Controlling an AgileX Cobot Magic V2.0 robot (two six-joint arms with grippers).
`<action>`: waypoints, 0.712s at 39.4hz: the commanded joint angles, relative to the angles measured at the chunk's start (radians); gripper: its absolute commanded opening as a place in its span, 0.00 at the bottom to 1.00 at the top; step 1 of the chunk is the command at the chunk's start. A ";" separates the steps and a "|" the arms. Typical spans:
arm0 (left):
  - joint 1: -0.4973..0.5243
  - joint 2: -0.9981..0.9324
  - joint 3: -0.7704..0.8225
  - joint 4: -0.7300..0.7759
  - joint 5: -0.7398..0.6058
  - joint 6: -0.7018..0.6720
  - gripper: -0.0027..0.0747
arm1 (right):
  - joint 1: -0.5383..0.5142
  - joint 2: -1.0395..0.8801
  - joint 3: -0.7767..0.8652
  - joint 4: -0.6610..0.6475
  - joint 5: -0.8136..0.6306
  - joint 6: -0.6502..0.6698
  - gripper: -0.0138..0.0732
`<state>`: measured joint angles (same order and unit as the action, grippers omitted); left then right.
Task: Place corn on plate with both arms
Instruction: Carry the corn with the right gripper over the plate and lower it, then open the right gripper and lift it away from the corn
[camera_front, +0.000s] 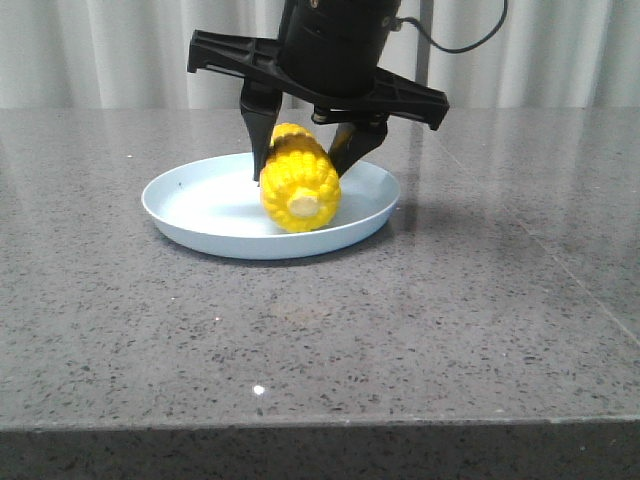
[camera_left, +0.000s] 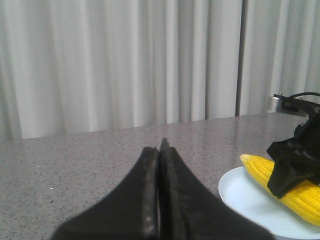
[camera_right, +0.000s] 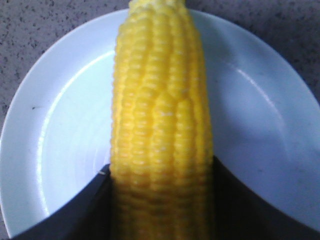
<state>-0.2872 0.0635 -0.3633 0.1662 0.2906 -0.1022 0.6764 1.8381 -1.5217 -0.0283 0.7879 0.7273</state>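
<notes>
The corn (camera_front: 300, 179) lies in the pale blue plate (camera_front: 180, 205), with its pale cut end facing the front camera. The right pincer (camera_front: 305, 155) comes down from above and pinches the corn between its two black fingers, one on each side. The corn looks like it is touching the plate floor, or is just above it; I cannot tell which. The plate sits on the grey speckled bench (camera_front: 450, 320).

The left pincer (camera_left: 159, 190) is off to the side, well apart from the plate. Its fingers are pressed together and hold nothing.

What could go wrong? A corn cob is round, so it may roll when the fingers let go. It lies toward the right part of the plate, so a roll could carry it up against the low rim or over it. If the fingers open unevenly, one could nudge the cob sideways. If the arm lifts before the fingers open wide, it could drag the corn back up or tip the light plate.

I see no brand, label or writing anywhere.
</notes>
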 joint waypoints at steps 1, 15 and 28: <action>0.001 0.012 -0.025 0.002 -0.079 -0.001 0.01 | -0.001 -0.051 -0.034 0.016 -0.021 -0.004 0.48; 0.001 0.012 -0.025 0.002 -0.079 -0.001 0.01 | -0.028 -0.136 -0.048 0.009 -0.008 -0.060 0.76; 0.001 0.012 -0.025 0.002 -0.079 -0.001 0.01 | -0.209 -0.277 -0.047 0.065 0.104 -0.281 0.58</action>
<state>-0.2872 0.0635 -0.3633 0.1662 0.2906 -0.1022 0.5117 1.6263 -1.5371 0.0156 0.8821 0.5232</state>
